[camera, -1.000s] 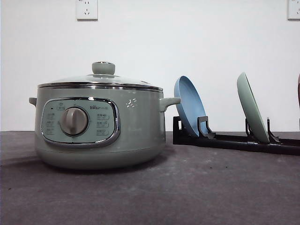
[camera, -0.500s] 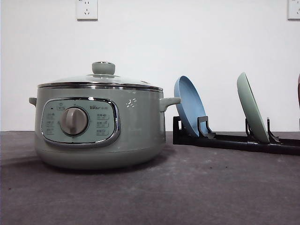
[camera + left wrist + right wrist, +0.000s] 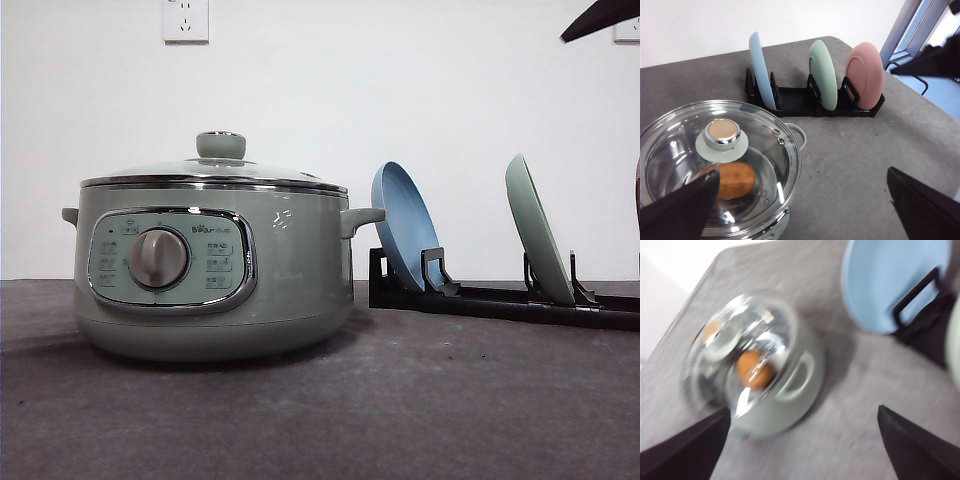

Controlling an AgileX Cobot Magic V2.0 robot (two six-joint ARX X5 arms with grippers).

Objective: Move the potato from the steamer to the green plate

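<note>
Inside the lidded steamer (image 3: 715,165) lies the potato (image 3: 735,179); both grippers apparently spread, empty.

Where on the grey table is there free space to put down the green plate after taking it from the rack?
The widest bare patch of the grey table lies in front of the black plate rack and beside the sage-green round steamer, on its rack side. It is crowded in the rack, where the pale green plate stands between the blue plate and pink plate.

Left pincer (image 3: 802,200): matte black, wedge-shaped fingers; right pincer (image 3: 802,450): same black tapered fingers, blurred.
</note>
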